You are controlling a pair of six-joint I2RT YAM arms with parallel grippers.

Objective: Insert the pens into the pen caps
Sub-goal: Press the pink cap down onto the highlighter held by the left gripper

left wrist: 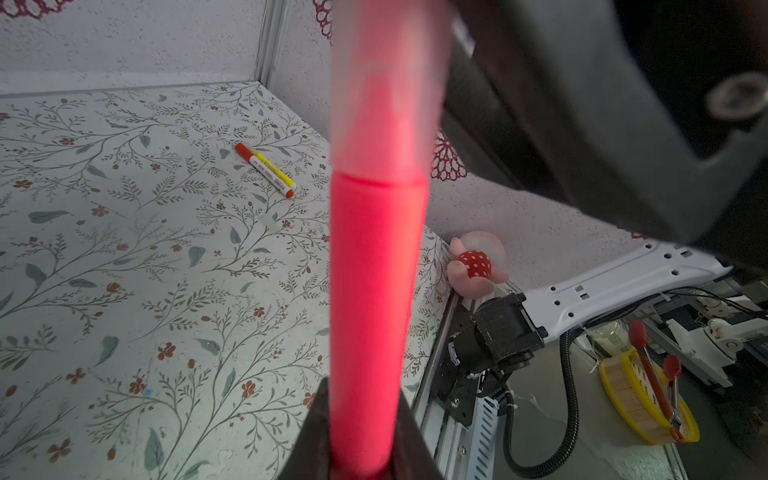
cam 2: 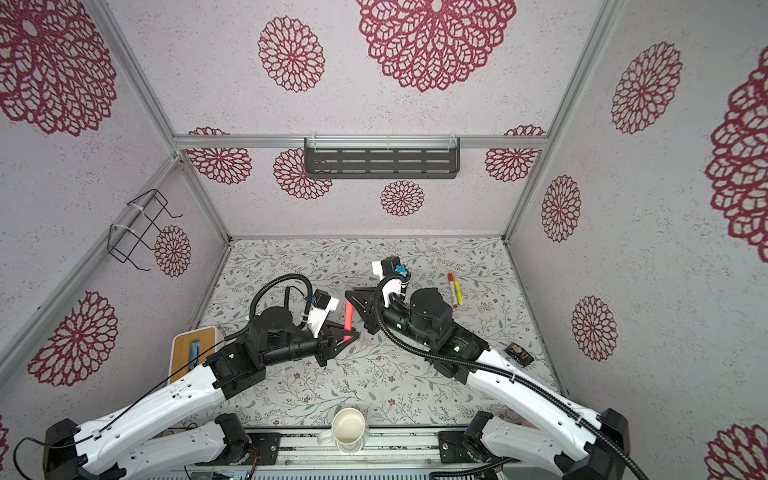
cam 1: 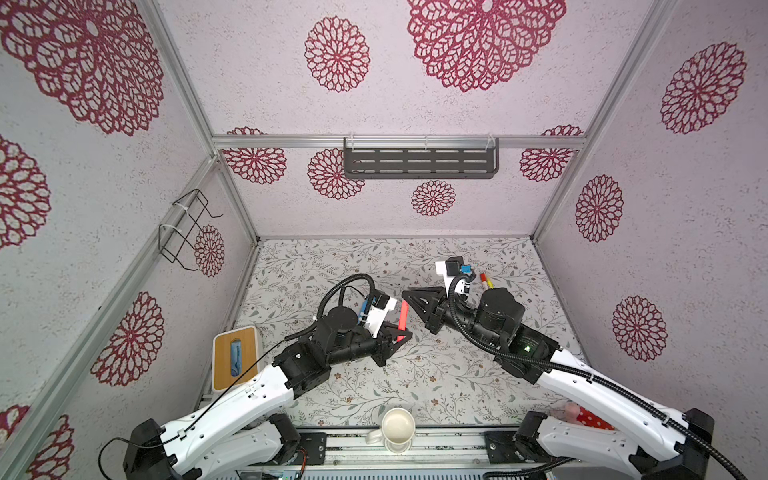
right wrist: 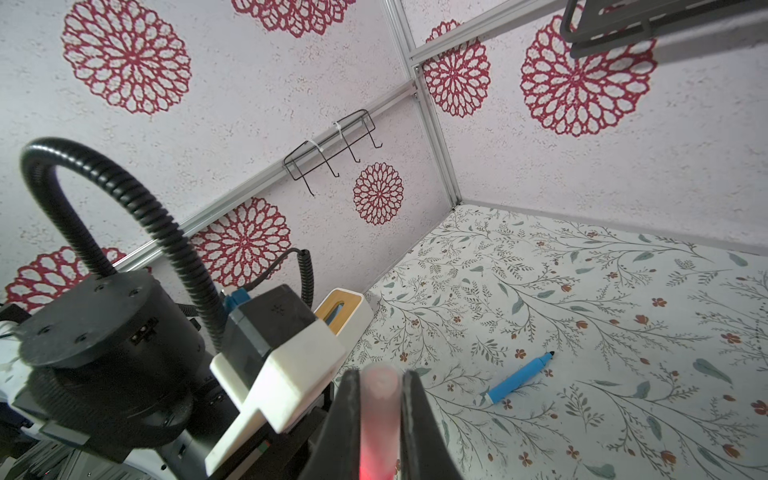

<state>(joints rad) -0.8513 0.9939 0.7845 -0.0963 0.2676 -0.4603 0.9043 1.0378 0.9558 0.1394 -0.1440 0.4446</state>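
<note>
A pink pen stands nearly upright above the mat's middle in both top views. My left gripper is shut on its lower barrel. My right gripper is shut on a frosted, see-through pen cap, which sits over the pen's upper end. A blue pen lies uncapped on the mat. A yellow pen and a white-and-red pen lie side by side at the back right. A small clear cap lies loose near them.
A wood-topped tissue box sits at the mat's left edge. A cream mug stands at the front rail. A pink plush toy and a small dark item lie front right. A dark shelf hangs on the back wall.
</note>
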